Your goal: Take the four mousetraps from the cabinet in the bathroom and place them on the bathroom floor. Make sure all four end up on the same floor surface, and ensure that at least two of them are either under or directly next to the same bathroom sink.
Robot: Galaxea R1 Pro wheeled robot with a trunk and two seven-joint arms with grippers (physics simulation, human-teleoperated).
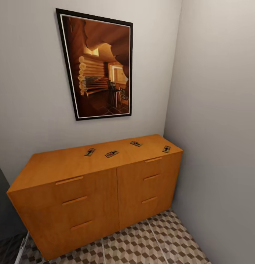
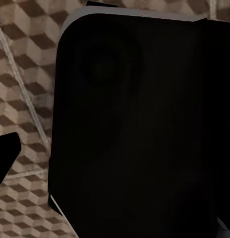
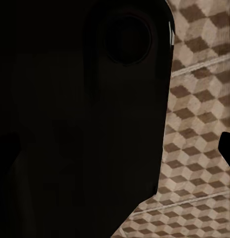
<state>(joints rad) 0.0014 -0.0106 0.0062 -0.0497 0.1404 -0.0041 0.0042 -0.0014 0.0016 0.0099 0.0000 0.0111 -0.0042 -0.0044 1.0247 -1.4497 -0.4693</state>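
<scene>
Pincer states on both arms cannot be told; dark housings block the wrist views. Four mousetraps lie on the cabinet top, above the bathroom floor. Risk: nudging the rightmost off the edge.

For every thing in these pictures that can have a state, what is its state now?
mousetraps: four, lying flat on the cabinet top, apart from each other, not yet on the floor.
cabinet: all drawers shut.
framed picture: hanging on the wall above the cabinet.
bathroom floor: no mousetrap on the visible part.
</scene>
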